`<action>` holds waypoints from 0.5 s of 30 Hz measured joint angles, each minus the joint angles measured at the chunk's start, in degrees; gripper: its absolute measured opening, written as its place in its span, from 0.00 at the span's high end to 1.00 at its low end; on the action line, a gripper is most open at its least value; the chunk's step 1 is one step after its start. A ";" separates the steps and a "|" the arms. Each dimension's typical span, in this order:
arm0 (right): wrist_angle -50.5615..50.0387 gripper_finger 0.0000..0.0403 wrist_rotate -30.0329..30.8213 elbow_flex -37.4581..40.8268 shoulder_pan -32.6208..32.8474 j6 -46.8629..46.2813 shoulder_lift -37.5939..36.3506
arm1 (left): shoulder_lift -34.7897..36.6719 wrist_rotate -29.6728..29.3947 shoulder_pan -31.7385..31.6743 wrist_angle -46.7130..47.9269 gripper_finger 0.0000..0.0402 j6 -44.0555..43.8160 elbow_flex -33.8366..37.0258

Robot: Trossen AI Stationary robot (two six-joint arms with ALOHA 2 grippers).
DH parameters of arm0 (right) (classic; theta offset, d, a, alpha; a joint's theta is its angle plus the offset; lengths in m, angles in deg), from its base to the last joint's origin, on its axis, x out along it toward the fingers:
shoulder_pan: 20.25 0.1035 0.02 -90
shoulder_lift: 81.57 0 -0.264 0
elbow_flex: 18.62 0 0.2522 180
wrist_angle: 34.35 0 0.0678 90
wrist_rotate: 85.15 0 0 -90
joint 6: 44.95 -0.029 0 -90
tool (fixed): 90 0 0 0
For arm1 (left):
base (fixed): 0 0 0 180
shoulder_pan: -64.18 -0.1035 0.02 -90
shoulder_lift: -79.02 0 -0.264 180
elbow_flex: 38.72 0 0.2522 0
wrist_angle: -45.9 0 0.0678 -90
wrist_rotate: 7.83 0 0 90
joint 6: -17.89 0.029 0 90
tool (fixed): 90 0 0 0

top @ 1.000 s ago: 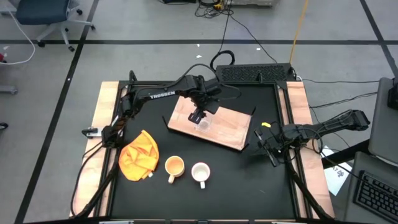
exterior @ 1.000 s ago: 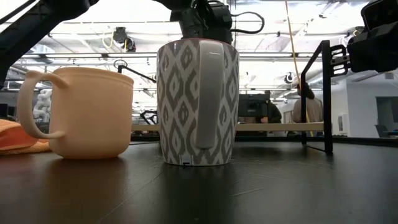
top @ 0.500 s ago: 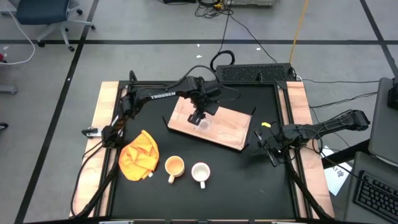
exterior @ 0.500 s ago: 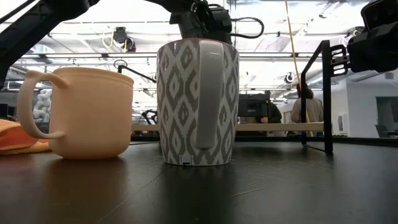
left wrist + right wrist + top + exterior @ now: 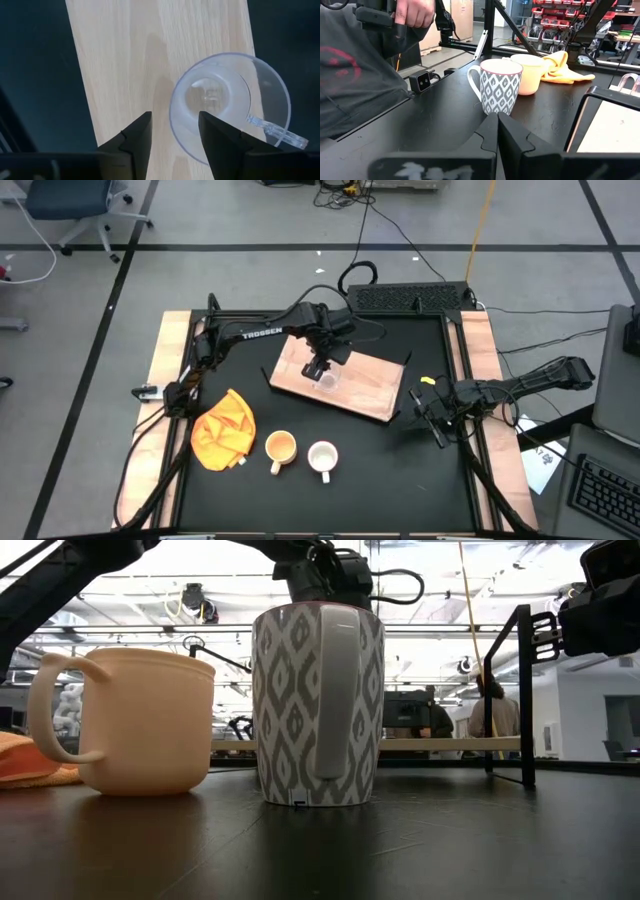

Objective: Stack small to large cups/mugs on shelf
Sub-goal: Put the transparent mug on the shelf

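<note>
A tiny clear glass cup (image 5: 230,107) stands upright on the light-wood shelf board (image 5: 125,60) in the middle of the table. My left gripper (image 5: 174,125) points down over it, open. One finger stands over the cup's mouth and the other outside, with the rim's near edge (image 5: 171,107) between them. Near the front edge, a yellow-orange mug (image 5: 280,447) and a white patterned mug (image 5: 322,457) stand side by side on the black tabletop. My right gripper (image 5: 497,120) waits shut at the table's right side (image 5: 435,420).
An orange-yellow cloth (image 5: 224,430) lies crumpled left of the mugs. A black metal frame (image 5: 520,690) stands at the right of the table. A person's hand (image 5: 415,12) shows beyond the table's front side. A black perforated box lies at the far edge.
</note>
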 joint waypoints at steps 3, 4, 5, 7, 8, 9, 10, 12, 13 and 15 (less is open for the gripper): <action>0.00 1.00 0.00 0.00 0.01 0.00 0.00 | 0.00 -0.02 -0.05 -0.02 0.59 -0.03 0.00; 0.00 1.00 -0.01 -0.02 0.00 0.00 0.00 | 0.00 -0.02 -0.05 -0.06 0.59 -0.04 0.00; 0.01 1.00 -0.01 -0.01 0.00 0.00 0.00 | 0.00 -0.02 -0.05 -0.15 0.59 -0.04 0.00; 0.00 1.00 -0.01 0.00 0.01 0.00 0.00 | 0.00 -0.02 -0.05 -0.44 0.59 0.00 0.00; 0.00 1.00 0.01 -0.02 0.00 0.00 -0.01 | 0.00 -0.02 -0.05 -0.66 0.59 0.00 0.00; 0.00 1.00 -0.01 -0.02 -0.01 0.00 -0.02 | 0.00 -0.02 -0.05 -1.06 0.59 -0.04 0.00; 0.00 1.00 -0.01 -0.02 0.00 0.00 -0.02 | 0.00 0.00 -0.04 -1.58 0.59 -0.07 0.00; 0.02 1.00 -0.01 0.00 0.01 0.00 -0.02 | 0.00 0.00 -0.05 -1.89 0.59 -0.09 -0.04; 0.02 1.00 -0.01 -0.02 -0.01 0.00 -0.02 | 0.00 0.00 -0.05 -1.96 0.59 -0.09 -0.04; 0.02 1.00 -0.01 -0.01 0.00 0.00 -0.02 | 0.00 0.00 -0.05 -2.12 0.59 -0.19 -0.04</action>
